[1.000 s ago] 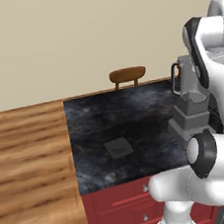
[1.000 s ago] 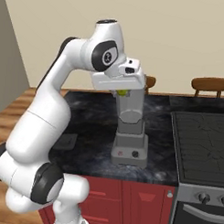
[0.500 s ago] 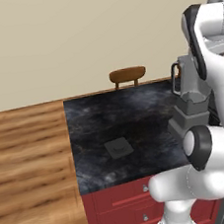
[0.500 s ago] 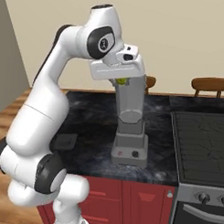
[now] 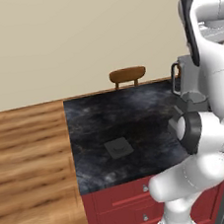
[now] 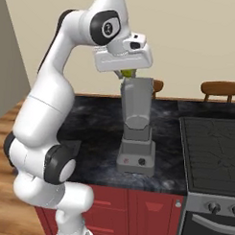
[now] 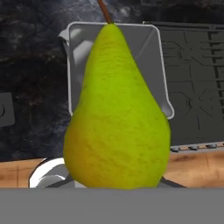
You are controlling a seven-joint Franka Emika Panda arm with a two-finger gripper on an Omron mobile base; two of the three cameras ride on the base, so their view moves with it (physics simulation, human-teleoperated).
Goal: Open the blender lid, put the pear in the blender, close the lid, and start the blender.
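We see the gripper poised directly above the open mouth of the blender, with the pear clamped between its fingers; in the right base view only a sliver of the yellow-green fruit shows beneath the white hand, just over the jar's rim. From the hand view the pear looms large in front of us, stem pointing away toward the far edge of the jar, and behind it we look straight down into the square, light-grey opening of the blender, whose rim frames the fruit on three sides. The fingertips themselves are hidden behind the pear, so we judge the grasp from the fruit hanging there in the hand. The jar stands uncovered below the gripper, on its stepped base with two small front buttons facing the robot. The blender lid lies flat on the dark speckled counter, well away from the gripper and lower, off toward the robot's left. On the other side of the gripper, beyond the blender, sits the stove with its dark cooktop. Past the counter, farther from us than the gripper, a wooden chair stands against the beige wall.
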